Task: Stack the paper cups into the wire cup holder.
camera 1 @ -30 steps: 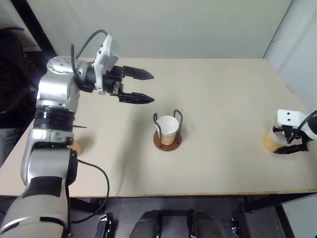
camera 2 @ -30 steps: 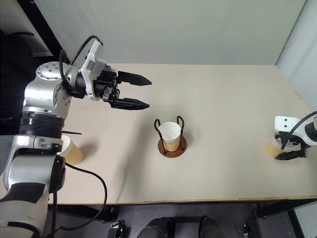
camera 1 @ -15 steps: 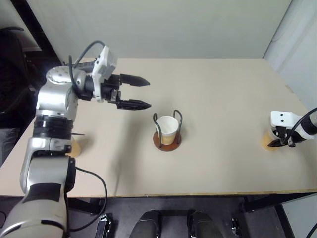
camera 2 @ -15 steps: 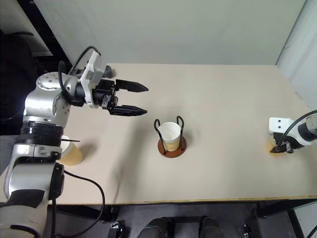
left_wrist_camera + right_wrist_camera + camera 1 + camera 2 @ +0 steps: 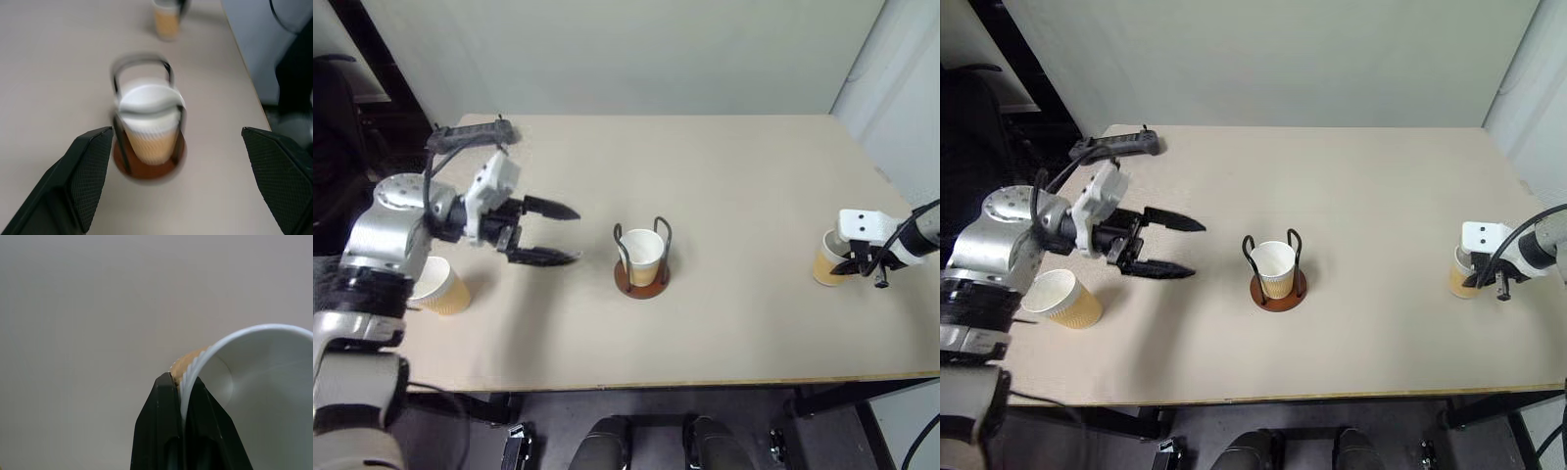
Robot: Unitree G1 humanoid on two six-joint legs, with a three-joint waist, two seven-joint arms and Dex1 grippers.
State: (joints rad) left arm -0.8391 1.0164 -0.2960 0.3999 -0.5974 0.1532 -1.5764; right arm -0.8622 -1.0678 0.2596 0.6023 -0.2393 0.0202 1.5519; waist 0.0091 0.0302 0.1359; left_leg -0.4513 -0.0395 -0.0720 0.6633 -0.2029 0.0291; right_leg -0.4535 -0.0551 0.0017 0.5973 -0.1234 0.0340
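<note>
The wire cup holder [image 5: 644, 284] stands mid-table with one paper cup [image 5: 641, 255] inside its black loops. My left gripper [image 5: 576, 235] hangs open to its left, pointing at it, with nothing between the fingers [image 5: 90, 169]. A second paper cup [image 5: 438, 287] sits by the table's left edge, under my left arm. Near the right edge, my right gripper [image 5: 858, 265] is shut on the rim of a third paper cup [image 5: 825, 260], one finger inside and one outside the wall [image 5: 180, 387]. I cannot tell whether that cup rests on the table.
A black handle-like object lies at the table's back left corner. The tan table [image 5: 734, 176] is bare between the holder and the right cup. A pale wall [image 5: 901, 88] stands close past the right edge.
My left arm sank and drew back to the left, gripper still open. My right gripper shut on the right cup's rim.
</note>
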